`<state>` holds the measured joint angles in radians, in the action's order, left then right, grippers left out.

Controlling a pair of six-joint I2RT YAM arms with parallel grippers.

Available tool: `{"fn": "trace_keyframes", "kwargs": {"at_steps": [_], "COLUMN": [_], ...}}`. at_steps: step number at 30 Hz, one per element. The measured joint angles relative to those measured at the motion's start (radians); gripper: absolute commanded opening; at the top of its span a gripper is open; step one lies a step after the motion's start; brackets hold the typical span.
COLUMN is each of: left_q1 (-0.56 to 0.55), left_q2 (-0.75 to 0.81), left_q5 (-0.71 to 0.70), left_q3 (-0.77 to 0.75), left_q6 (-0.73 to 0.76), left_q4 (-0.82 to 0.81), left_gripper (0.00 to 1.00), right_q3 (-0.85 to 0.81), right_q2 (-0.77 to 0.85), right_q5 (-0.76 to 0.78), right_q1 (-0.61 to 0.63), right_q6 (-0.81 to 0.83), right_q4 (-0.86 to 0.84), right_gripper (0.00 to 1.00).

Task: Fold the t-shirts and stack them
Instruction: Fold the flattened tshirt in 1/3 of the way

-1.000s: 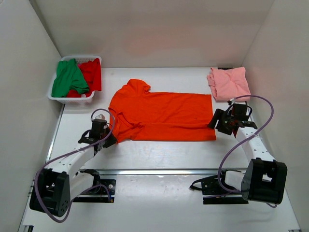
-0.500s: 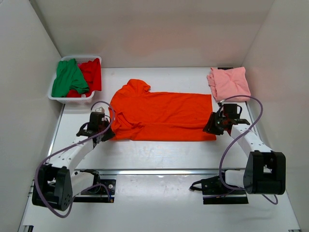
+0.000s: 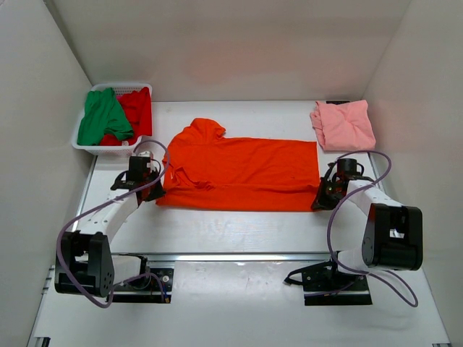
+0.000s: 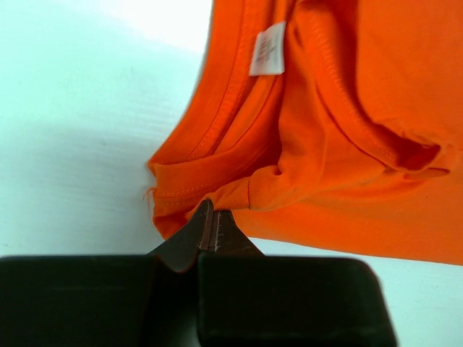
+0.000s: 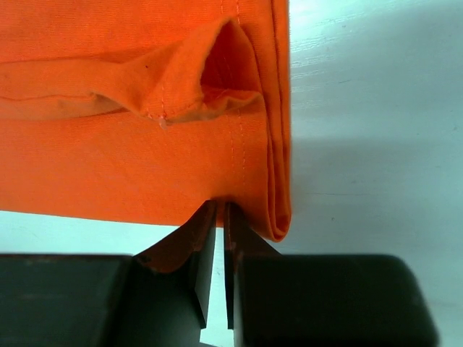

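Orange t-shirt [image 3: 239, 173] lies spread flat across the middle of the tabletop [image 3: 239, 231], collar end to the left and hem end to the right. One sleeve points toward the far side.

Left hand [image 3: 150, 189] is at the near-left corner of the shirt. The left wrist view shows its fingers pressed together at the tips [image 4: 215, 225], with a bunched fold of orange cloth pinched between them. A white label [image 4: 268, 49] shows inside the collar seam, beyond the pinch.

Right hand [image 3: 323, 199] is at the near-right corner. The right wrist view shows its fingers [image 5: 221, 217] closed to a thin slit on the near edge, just left of the folded corner. A loose fold of cloth is rucked up above the grip.

Pink t-shirt [image 3: 343, 124] sits folded at the far right of the tabletop, apart from the orange one.

Green t-shirt [image 3: 101, 116] and red t-shirt [image 3: 139, 108] are heaped unfolded in the white basket [image 3: 108, 149] at far left, green on the left.
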<state>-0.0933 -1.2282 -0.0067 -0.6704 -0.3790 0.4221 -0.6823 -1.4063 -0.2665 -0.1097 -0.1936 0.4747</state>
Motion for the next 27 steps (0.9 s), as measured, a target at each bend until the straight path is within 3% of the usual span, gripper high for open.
{"fn": "trace_keyframes", "kwargs": {"at_steps": [8,13,15,18,24,27], "left_q1": [0.010,0.010,0.009,0.011,0.018,0.022], "left_q2": [-0.014,-0.106,-0.151,-0.224,-0.240,-0.200], "left_q5": [0.021,0.042,0.050,0.079,0.114,0.121], "left_q3": [-0.076,-0.105,-0.105,-0.118,-0.156,-0.158], "left_q6": [0.089,0.164,0.191,0.228,0.247,0.245], "left_q4": [0.034,0.095,0.128,0.184,0.246,0.251], "left_gripper": [0.00,0.02,0.25,0.46,0.64,0.67], "right_q3": [-0.008,-0.040,-0.053,-0.063,-0.083,-0.089], "right_q2": [-0.008,-0.030,-0.037,-0.040,-0.040,-0.046], "right_q5": [0.008,0.048,0.069,0.098,0.185,0.225], "right_q1": [-0.016,-0.013,-0.013,-0.020,-0.058,-0.056], "right_q6": [0.025,0.044,0.057,0.074,0.119,0.127], "right_q4": [0.010,0.047,0.066,0.090,0.158,0.177], "right_gripper": [0.04,0.04,0.04,0.04,0.02,0.02]}}
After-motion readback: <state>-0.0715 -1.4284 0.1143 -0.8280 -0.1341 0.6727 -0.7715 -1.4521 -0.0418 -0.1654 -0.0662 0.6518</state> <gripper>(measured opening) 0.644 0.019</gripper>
